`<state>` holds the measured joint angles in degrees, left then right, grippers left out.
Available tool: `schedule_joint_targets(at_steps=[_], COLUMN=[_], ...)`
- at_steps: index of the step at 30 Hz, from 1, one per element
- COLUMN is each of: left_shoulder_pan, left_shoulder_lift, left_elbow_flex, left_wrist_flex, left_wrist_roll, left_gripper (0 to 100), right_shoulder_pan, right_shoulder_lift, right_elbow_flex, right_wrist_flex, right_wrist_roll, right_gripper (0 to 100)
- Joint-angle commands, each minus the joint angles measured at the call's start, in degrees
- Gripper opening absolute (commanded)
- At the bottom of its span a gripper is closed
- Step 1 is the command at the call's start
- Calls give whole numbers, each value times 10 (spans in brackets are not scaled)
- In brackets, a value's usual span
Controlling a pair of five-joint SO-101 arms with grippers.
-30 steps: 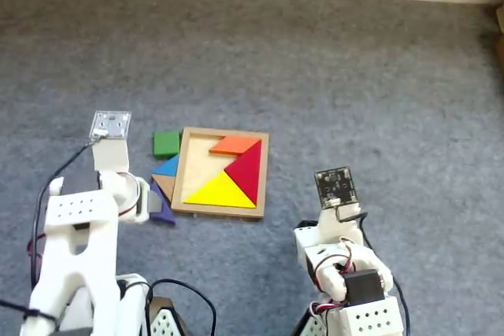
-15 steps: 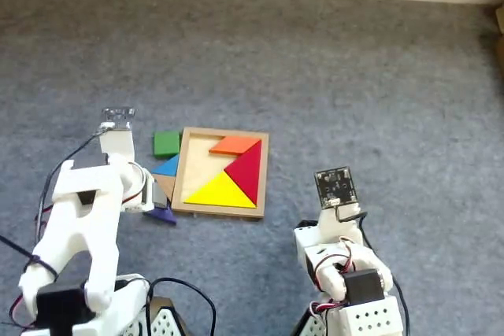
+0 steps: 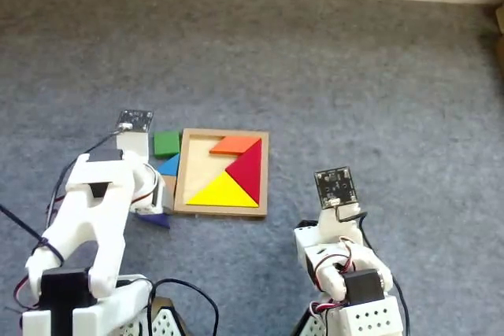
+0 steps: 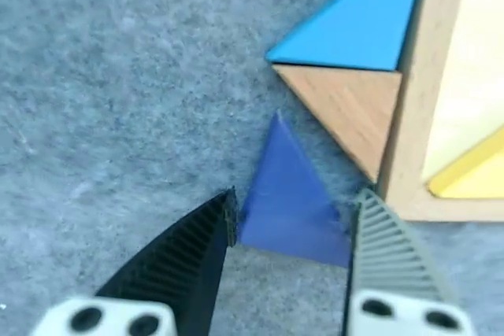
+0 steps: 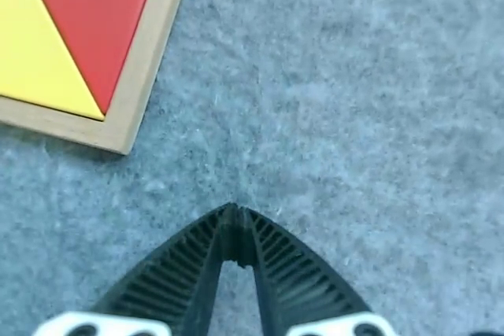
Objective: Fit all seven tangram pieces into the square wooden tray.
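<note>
Indigo triangle (image 4: 290,208) lies between the parted jaws of the left gripper (image 4: 298,197).

No legible text, nos. or signs anywhere. The tangram pieces (image 3: 224,191) and the wooden tray (image 3: 221,131) have plain faces, no print or labels. The small circuit board atop the left arm (image 3: 135,120) and the one atop the right arm (image 3: 335,186) possibly carry tiny markings, but they're too small to read in the high view. The grey carpet floor (image 3: 378,76) is unmarked.
</note>
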<state>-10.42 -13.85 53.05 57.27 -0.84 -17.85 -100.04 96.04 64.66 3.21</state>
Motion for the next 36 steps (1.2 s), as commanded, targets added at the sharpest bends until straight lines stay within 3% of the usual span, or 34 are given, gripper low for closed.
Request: schedule_joint_targets(at_steps=[1,8,15,26,28,36], left_shoulder_pan=[11,11,7,7,7,-15], left_shoulder_lift=[2,0,-1,-1,-1,0], left_elbow_flex=[-21,-22,-47,-187,-198,-198], left_wrist_flex=[1,4,6,186,208,264], left_wrist_roll=[2,-5,-130,-249,-236,-7], left_gripper=[175,171,171,177,177,281], right_shoulder_pan=[-2,-2,-2,-2,-2,-2], right_shoulder_lift=[-9,-9,-9,-9,-9,-9], right_elbow_flex=[85,85,85,85,85,85], right_wrist_flex=[4,4,4,4,4,4], right_wrist_roll=[-7,-7,-7,-7,-7,-7], right_gripper=[6,6,6,6,6,6])
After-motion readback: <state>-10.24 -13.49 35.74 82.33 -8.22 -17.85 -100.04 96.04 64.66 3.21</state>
